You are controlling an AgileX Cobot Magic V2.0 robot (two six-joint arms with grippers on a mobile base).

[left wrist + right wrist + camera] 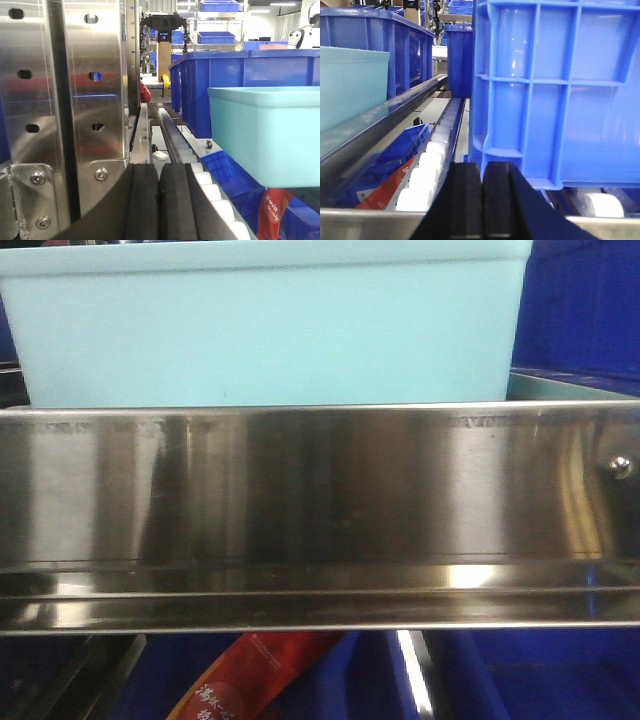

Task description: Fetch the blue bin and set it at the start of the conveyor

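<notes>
Front view: the blue bin (pixel 265 325) sits on the shelf, its long wall filling the upper frame just behind the stainless-steel shelf rail (pixel 320 500). Neither claw appears here. A red packet (pixel 255 680) lies below the rail.

Left wrist view: we see the left gripper (pixel 159 175) at the bottom edge, its black pads closed against each other with only a seam between them, gripping nothing. The blue bin stands ahead and to the right of it, apart from the pads, beyond the roller track (pixel 187 150). Dark blue crates (pixel 240 85) stand behind the bin, and a perforated steel upright (pixel 90 85) rises at left.

Right wrist view: the right gripper (pixel 482 172) is likewise closed and empty. A ribbed dark blue crate (pixel 555 95) looms just ahead of it, and whether they touch we cannot tell. The blue bin lies well to the left, across the rollers.
</notes>
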